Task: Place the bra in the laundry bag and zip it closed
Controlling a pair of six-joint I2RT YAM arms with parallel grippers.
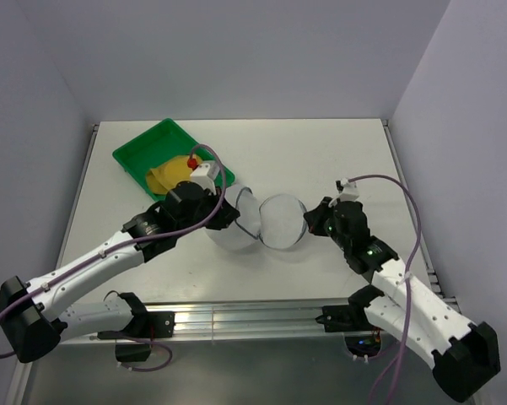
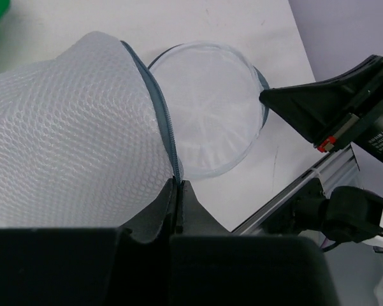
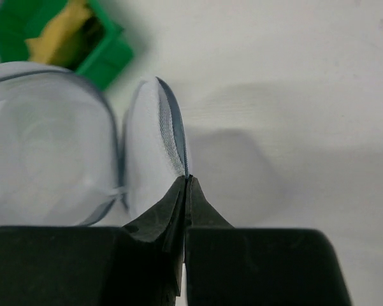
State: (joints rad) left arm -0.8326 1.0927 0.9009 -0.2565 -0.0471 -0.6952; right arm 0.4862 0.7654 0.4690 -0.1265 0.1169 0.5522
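The white mesh laundry bag is held up open over mid-table, its round lid flapped out to the right. My left gripper is shut on the dark zipper rim of the bag's body, its fingertips pinching the zipper tape. My right gripper is shut on the lid's far edge, where the zipper rim meets its tips. The mustard-yellow bra lies in the green tray, apart from both grippers. It also shows in the right wrist view, bra.
The green tray stands at the back left of the table, tray wall just beyond the bag. An aluminium rail runs along the table's near edge between the two arm bases.
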